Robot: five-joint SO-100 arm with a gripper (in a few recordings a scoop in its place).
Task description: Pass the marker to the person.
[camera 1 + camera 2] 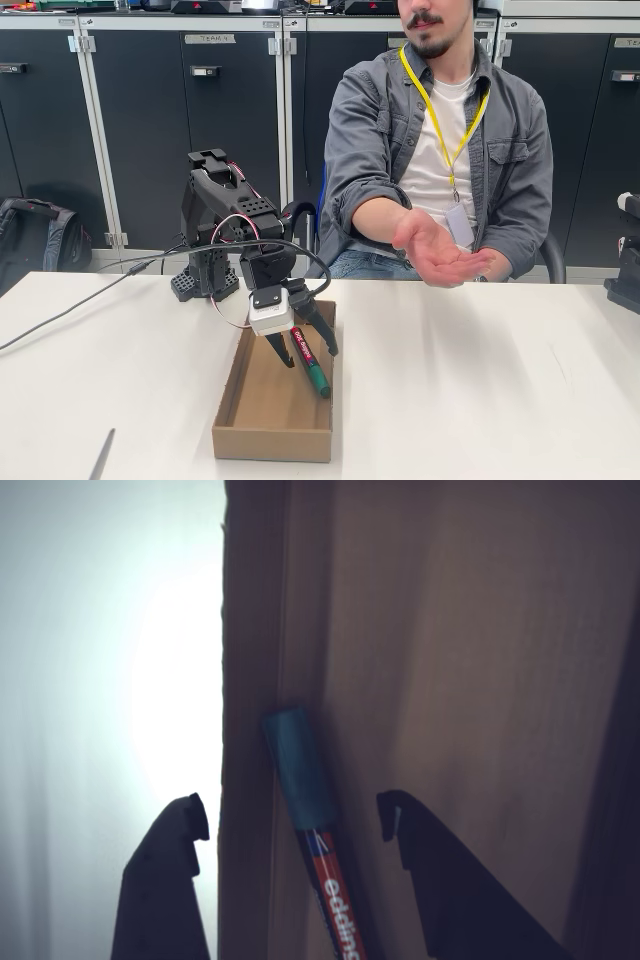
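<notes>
the hand [305,358] hung partly open inside the cardboard box [272,435], fingers astride the marker [309,360] lying along its right wall; the person's palm [437,255] waited beyond the bench [480,400].

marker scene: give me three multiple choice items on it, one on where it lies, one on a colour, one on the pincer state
1. Where does the marker lie?
A. in the cardboard box, along its side wall
B. on the person's palm
C. on the bare table beside the box

2. What colour is the marker's cap?
A. yellow
B. green
C. white

3. How is the pincer set?
A. shut with nothing in it
C. shut on the box wall
B. open, one finger on each side of the marker

Answers:
1. A: the fixed view shows it inside the box by the right wall, while the person's hand is held out with nothing in it.
2. B: the cap end shows green in the fixed view.
3. B: in the wrist view the fingers stand apart and clear of the marker.
</notes>
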